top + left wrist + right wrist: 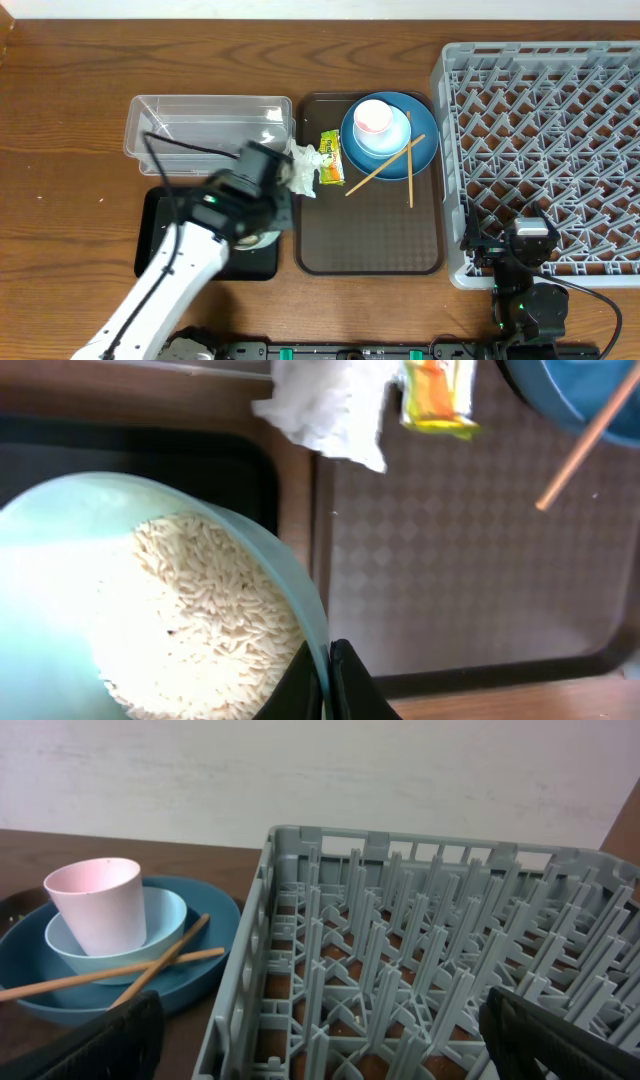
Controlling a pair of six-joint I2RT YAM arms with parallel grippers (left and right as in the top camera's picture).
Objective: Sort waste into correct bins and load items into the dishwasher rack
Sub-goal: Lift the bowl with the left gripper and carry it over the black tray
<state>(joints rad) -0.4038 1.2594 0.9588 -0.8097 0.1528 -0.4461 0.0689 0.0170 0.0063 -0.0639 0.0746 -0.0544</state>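
My left gripper (327, 680) is shut on the rim of the mint-green bowl (60, 560), which holds white rice (200, 620) and is tilted over the black tray (160, 235). In the overhead view my left arm (240, 195) hides most of the bowl. The white tissue (303, 168) and the yellow-green wrapper (331, 158) lie at the left of the brown tray. The pink cup (373, 118) sits in the pale-blue bowl (385, 135) on the blue plate (425, 150), with chopsticks (385, 165) across it. My right gripper (320, 1040) is open over the grey rack (545, 150).
The clear tub (205, 125) stands behind the black tray. The brown serving tray (370, 235) lies between the bins and the rack. The rack's near-left part is right under my right gripper.
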